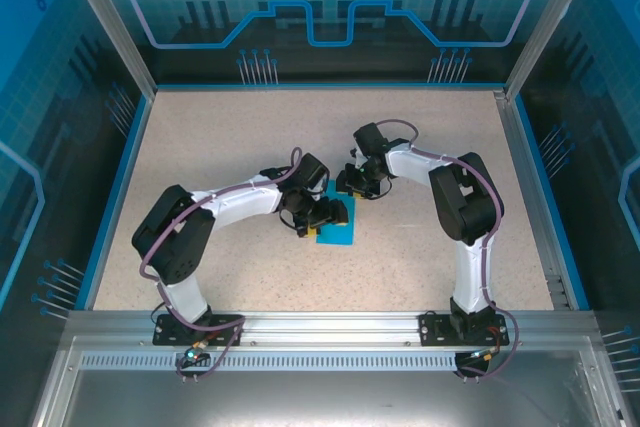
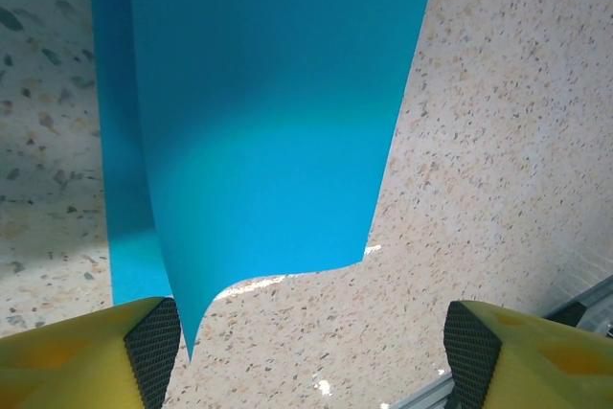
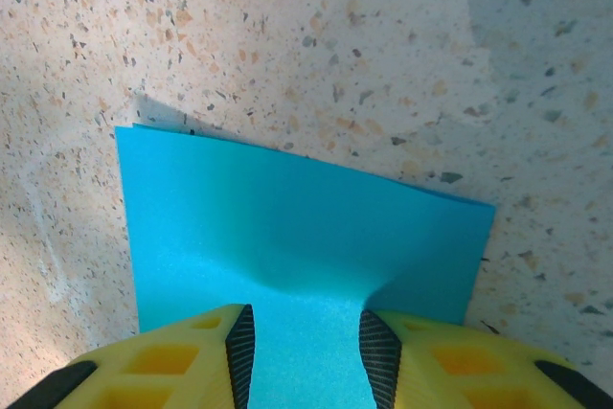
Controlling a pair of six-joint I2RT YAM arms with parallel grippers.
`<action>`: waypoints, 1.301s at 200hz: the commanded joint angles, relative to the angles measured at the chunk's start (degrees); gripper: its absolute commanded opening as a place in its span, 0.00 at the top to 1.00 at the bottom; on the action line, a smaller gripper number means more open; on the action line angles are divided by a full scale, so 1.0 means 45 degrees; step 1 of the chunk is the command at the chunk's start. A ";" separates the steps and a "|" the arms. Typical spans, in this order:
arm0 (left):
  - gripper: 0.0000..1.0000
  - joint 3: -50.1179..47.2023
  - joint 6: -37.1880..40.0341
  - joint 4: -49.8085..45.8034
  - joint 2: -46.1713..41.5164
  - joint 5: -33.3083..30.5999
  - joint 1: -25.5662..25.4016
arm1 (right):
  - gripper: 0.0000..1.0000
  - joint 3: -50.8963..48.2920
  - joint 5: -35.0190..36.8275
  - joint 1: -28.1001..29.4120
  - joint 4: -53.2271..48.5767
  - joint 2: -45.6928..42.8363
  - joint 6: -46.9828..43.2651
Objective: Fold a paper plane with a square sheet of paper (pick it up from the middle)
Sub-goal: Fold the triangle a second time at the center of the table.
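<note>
The square sheet of paper (image 1: 336, 237) lies in the middle of the tabletop (image 1: 220, 137), between the two arms, and both tools stand directly over it. The right tool (image 3: 309, 356) is on or just over the sheet, not gripping it. Its jaws are half closed, and the blue paper lies about flat beneath the gap between the black pads (image 3: 239, 347). I think this explains the approach from above. A flat thin sheet offers no edge to take, so the pads would have to push it together until it buckles upward and can be pinched. Around the pads the paper rests flat on the tabletop. At its far edge a second layer shows just under the first, so the sheet looks doubled.

The left tool (image 2: 311, 356) is released, with its jaws wide apart. One layer of the sheet stands up in front of it and curls. The free corner hangs just beside one pad, but nothing is clamped there. In my judgement this tool is placed here to take or press the loose flap for a crease.

The paper is bright blue, matte, plain and very thin, and it bends in soft curves. The tabletop is pale and speckled like stone, hard and slightly glossy. The pads are dark and ribbed, set in yellow fingers (image 3: 163, 371), which should give friction on such smooth paper.
</note>
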 commanded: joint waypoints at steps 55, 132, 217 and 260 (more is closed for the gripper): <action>0.23 -0.0642 -0.0959 0.0560 0.0346 0.0524 0.0061 | 0.60 -0.0320 0.0993 -0.0068 -0.0620 0.1127 -0.0153; 0.40 -0.0404 -0.0562 0.1118 -0.0123 0.0780 0.0056 | 0.60 -0.0204 0.0923 -0.0053 -0.0718 0.1205 -0.0173; 0.47 0.0080 -0.0514 0.2227 0.0130 0.1084 0.0299 | 0.63 0.0303 0.0300 -0.0060 -0.1010 0.0921 -0.0397; 0.45 0.0348 -0.0559 0.2621 0.0744 0.1166 0.0544 | 0.65 0.0609 -0.0487 -0.0189 -0.1049 0.0329 -0.0427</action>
